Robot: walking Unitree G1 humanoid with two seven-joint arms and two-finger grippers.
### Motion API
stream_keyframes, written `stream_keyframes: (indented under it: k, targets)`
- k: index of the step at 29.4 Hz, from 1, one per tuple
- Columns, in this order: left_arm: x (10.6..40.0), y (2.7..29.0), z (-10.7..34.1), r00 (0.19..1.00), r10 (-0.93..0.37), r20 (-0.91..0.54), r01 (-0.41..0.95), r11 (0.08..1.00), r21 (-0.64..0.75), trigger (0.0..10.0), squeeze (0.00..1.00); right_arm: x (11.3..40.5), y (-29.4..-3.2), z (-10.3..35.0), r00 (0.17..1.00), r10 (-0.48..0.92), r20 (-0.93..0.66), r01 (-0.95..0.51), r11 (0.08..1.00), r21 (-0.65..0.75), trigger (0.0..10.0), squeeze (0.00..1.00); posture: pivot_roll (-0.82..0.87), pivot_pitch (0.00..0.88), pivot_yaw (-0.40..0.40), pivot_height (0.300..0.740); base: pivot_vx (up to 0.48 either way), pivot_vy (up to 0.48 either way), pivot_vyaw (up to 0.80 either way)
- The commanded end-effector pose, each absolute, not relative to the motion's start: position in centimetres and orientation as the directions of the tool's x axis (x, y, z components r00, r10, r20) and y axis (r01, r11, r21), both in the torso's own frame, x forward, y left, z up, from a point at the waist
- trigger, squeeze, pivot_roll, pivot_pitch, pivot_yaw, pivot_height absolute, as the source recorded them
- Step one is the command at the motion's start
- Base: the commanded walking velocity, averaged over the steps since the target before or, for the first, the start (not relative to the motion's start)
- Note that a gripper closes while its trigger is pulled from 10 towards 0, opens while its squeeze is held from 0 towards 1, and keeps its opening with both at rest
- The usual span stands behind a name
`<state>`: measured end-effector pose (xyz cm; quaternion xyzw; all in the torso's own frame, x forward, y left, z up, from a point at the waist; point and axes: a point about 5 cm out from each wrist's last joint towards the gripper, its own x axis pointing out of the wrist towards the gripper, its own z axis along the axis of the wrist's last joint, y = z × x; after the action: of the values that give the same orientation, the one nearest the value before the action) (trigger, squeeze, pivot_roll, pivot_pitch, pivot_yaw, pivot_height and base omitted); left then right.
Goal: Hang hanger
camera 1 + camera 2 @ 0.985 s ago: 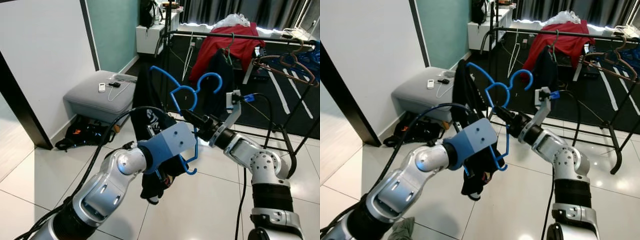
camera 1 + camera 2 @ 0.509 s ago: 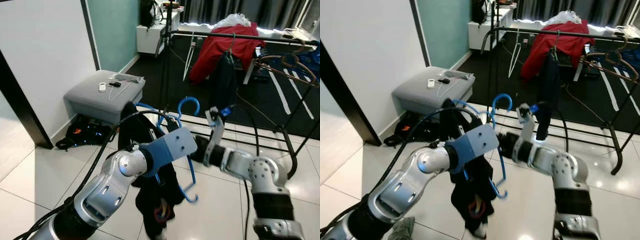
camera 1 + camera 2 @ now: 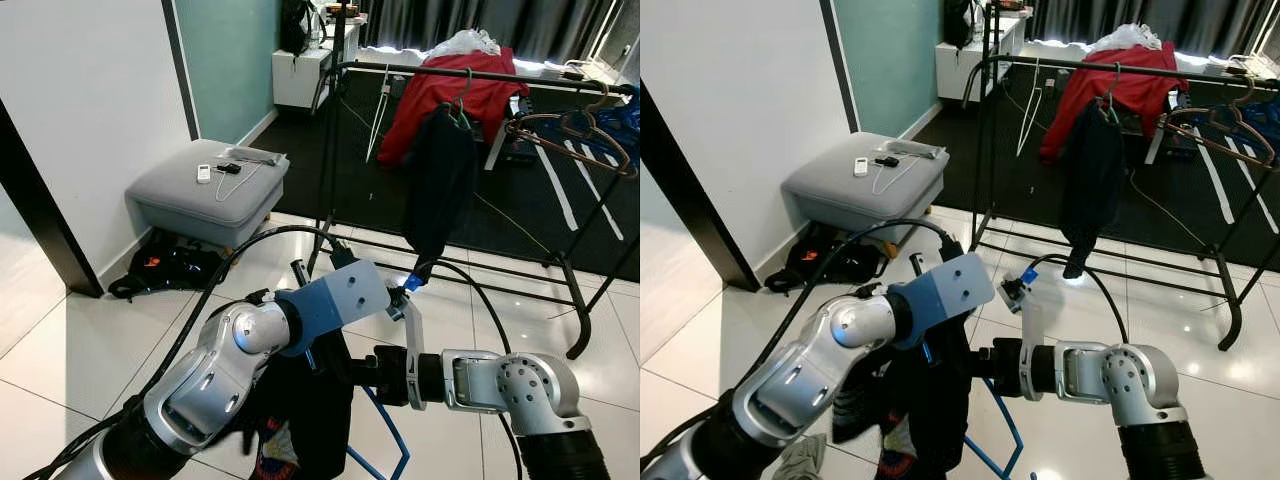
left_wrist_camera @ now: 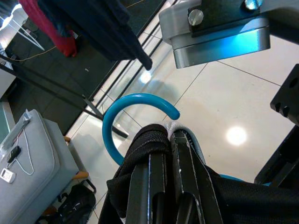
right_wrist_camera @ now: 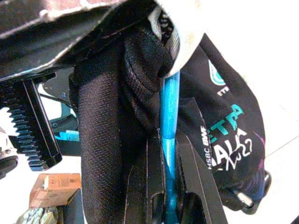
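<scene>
Only readable stuff is on the black shirt (image 5: 219,140): teal letters that look like "ETA" with a white "HSBC BWF" beside them, plus a white scribbled word I can't make out. There's a round teal logo higher up, too cut off to read.

Glossy white floor tiles (image 3: 60,340) with dark grout lines reflect spots of overhead light. A white wall (image 3: 90,110) on the left ends at a black vertical door frame (image 3: 35,215), and a teal green wall (image 3: 225,60) stands further back. A grey padded ottoman (image 3: 205,195) sits by the white wall with small devices and a cable on top; a black bag (image 3: 165,270) lies on the floor just beside it. Beyond lies a dark carpet (image 3: 530,210), a white low cabinet (image 3: 300,75) and dark curtains (image 3: 480,18). A black metal clothes rack (image 3: 560,265) in front of a red garment (image 3: 450,95) carries a dark hanging garment (image 3: 435,180).
</scene>
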<state>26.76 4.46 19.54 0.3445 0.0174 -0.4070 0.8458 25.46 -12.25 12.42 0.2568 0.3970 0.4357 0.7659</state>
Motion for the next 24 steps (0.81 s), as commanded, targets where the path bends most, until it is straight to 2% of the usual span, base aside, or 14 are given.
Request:
stream_keyframes:
  k: [1,2,3,4,5,7,9,10,11,12,14,15,17,24]
  targets:
    - [26.6,4.3,20.1,0.668,-0.689,-0.28,0.685,0.424,0.592,10.0,0.0,24.9,-11.3,12.9,0.251,0.905,-0.344,-0.496,0.426,0.757,10.0,0.0,0.02,0.0,-0.037,0.74,0.0,0.0,0.0]
    - [26.7,4.7,20.1,0.676,-0.68,-0.285,0.677,0.42,0.604,10.0,0.0,24.1,-11.1,12.6,0.199,0.917,-0.345,-0.49,0.398,0.776,10.0,0.0,0.02,0.0,-0.042,0.74,0.0,0.0,0.0]
    - [26.7,4.7,20.1,0.676,-0.68,-0.285,0.677,0.42,0.604,10.0,0.0,24.1,-11.1,12.6,0.199,0.917,-0.345,-0.49,0.398,0.776,10.0,0.0,0.02,0.0,-0.042,0.74,0.0,0.0,0.0]
    - [26.6,4.9,20.6,0.673,-0.689,-0.269,0.674,0.422,0.607,10.0,0.0,24.9,-10.3,12.4,0.267,0.916,-0.298,-0.448,0.392,0.804,10.0,0.0,0.03,0.0,-0.046,0.74,0.0,0.0,0.0]
    - [26.6,4.9,20.6,0.673,-0.689,-0.269,0.674,0.422,0.607,10.0,0.0,24.9,-10.3,12.4,0.267,0.916,-0.298,-0.448,0.392,0.804,10.0,0.0,0.03,0.0,-0.046,0.74,0.0,0.0,0.0]
    - [26.4,4.8,21.3,0.663,-0.708,-0.242,0.674,0.423,0.606,10.0,0.0,26.7,-9.2,12.0,0.398,0.887,-0.234,-0.365,0.388,0.846,10.0,0.0,0.04,0.0,-0.044,0.74,0.0,0.0,0.0]
    - [26.4,4.8,21.3,0.663,-0.708,-0.242,0.674,0.423,0.606,10.0,0.0,26.7,-9.2,12.0,0.398,0.887,-0.234,-0.365,0.388,0.846,10.0,0.0,0.04,0.0,-0.044,0.74,0.0,0.0,0.0]
    - [26.3,4.6,21.6,0.655,-0.72,-0.23,0.677,0.424,0.602,10.0,0.0,27.8,-9.1,11.6,0.471,0.853,-0.223,-0.327,0.404,0.854,10.0,0.0,0.04,0.0,-0.045,0.74,0.0,0.0,0.0]
    - [26.2,4.5,21.7,0.651,-0.725,-0.224,0.678,0.424,0.6,10.0,0.0,29.2,-9.6,11.6,0.562,0.802,-0.202,-0.294,0.422,0.858,10.0,0.0,0.04,0.0,-0.045,0.74,0.0,0.0,0.0]
    - [26.2,4.5,21.7,0.651,-0.725,-0.224,0.678,0.424,0.6,10.0,0.0,29.2,-9.6,11.6,0.562,0.802,-0.202,-0.294,0.422,0.858,10.0,0.0,0.04,0.0,-0.045,0.74,0.0,0.0,0.0]
    - [26.2,4.5,21.8,0.651,-0.727,-0.218,0.677,0.426,0.6,10.0,0.0,30.9,-10.6,12.1,0.675,0.721,-0.157,-0.271,0.439,0.856,10.0,0.0,0.05,0.0,-0.046,0.74,0.0,0.0,0.0]
    - [26.2,4.5,21.8,0.651,-0.727,-0.218,0.677,0.426,0.6,10.0,0.0,30.9,-10.6,12.1,0.675,0.721,-0.157,-0.271,0.439,0.856,10.0,0.0,0.05,0.0,-0.046,0.74,0.0,0.0,0.0]
    - [26.3,4.7,21.9,0.659,-0.721,-0.216,0.671,0.433,0.602,10.0,0.0,32.2,-12.1,13.0,0.758,0.643,-0.109,-0.268,0.46,0.846,10.0,0.0,0.05,0.0,-0.047,0.74,0.0,0.0,0.0]
    - [26.9,6.2,21.8,0.702,-0.676,-0.227,0.641,0.459,0.616,10.0,0.0,33.2,-15.2,14.0,0.84,0.537,-0.075,-0.244,0.498,0.833,10.0,0.0,0.04,0.0,-0.042,0.74,0.0,0.0,0.0]
